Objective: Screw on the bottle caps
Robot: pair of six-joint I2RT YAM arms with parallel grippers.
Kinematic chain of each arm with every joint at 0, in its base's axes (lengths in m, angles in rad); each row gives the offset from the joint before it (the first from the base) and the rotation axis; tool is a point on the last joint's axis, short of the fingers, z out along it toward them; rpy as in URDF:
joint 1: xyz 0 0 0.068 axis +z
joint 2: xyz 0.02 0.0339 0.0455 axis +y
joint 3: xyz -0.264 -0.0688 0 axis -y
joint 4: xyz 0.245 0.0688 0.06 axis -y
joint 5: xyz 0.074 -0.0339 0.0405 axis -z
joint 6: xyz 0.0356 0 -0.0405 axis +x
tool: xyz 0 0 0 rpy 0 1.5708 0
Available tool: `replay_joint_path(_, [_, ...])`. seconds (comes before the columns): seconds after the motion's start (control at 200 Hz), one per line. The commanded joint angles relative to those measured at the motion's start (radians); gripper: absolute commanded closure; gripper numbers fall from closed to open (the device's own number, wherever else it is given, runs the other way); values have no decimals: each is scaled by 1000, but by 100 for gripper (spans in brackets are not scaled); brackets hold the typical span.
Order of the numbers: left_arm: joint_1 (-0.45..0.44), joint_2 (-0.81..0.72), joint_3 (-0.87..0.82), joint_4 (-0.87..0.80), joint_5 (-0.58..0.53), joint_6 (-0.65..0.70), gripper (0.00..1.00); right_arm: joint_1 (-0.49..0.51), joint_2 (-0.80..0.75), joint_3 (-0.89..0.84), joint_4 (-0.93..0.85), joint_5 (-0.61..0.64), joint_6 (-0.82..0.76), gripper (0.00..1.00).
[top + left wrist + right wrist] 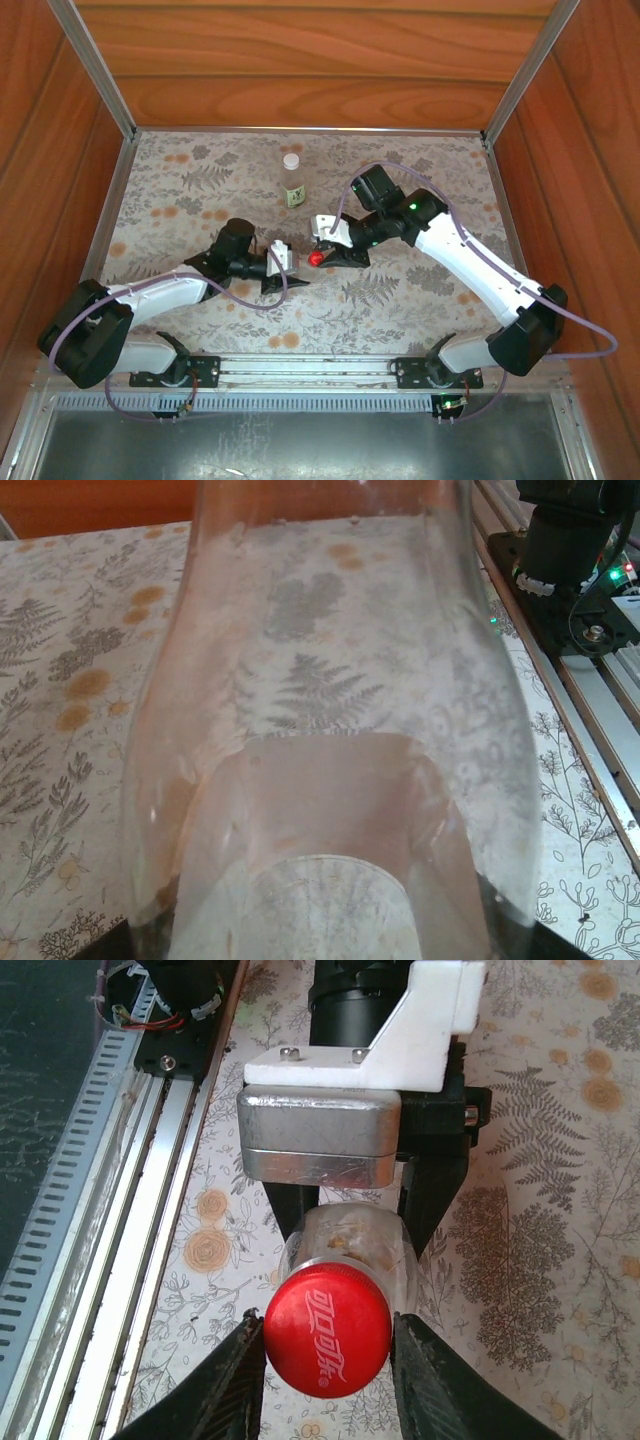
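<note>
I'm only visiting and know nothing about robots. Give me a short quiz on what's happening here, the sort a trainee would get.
1. Multiple choice: what colour is the cap between the fingers of the right gripper? A) white B) red C) blue
2. True or false: the bottle with the green-yellow label, standing at the back of the table, has no cap on it.
3. Fill in the blank: the left gripper is closed on a clear plastic ____.

Key
1. B
2. False: it wears a white cap.
3. bottle
</note>
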Motion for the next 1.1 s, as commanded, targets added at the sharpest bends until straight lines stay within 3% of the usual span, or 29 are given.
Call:
replay_joint_path(0.0, [8, 20, 22, -52, 51, -16, 54, 7, 22, 28, -21, -7, -39, 60])
replay_joint_path(0.33, [13, 42, 29, -53, 58, -19, 54, 10, 49, 56, -21, -49, -32, 65])
replay_joint_path(0.465, [13, 46, 31, -55, 49, -18, 54, 12, 51, 58, -29, -61, -5, 81])
replay_joint_path(0.6, [13, 49, 39, -54, -36, -19, 54, 13, 47, 56, -19, -65, 76, 86])
replay_joint_path(0.75, [10, 40, 53, -53, -234, -35, 54, 18, 3, -24, 156, -57, 387, 99])
replay_joint_path(0.9, [-25, 21, 54, -41, -463, -18, 54, 23, -55, -106, 316, 12, 717, 100])
replay_joint_path(1.095, [-74, -27, 33, 6, -655, -2, 54, 54, -109, -151, 361, 275, 1082, 100])
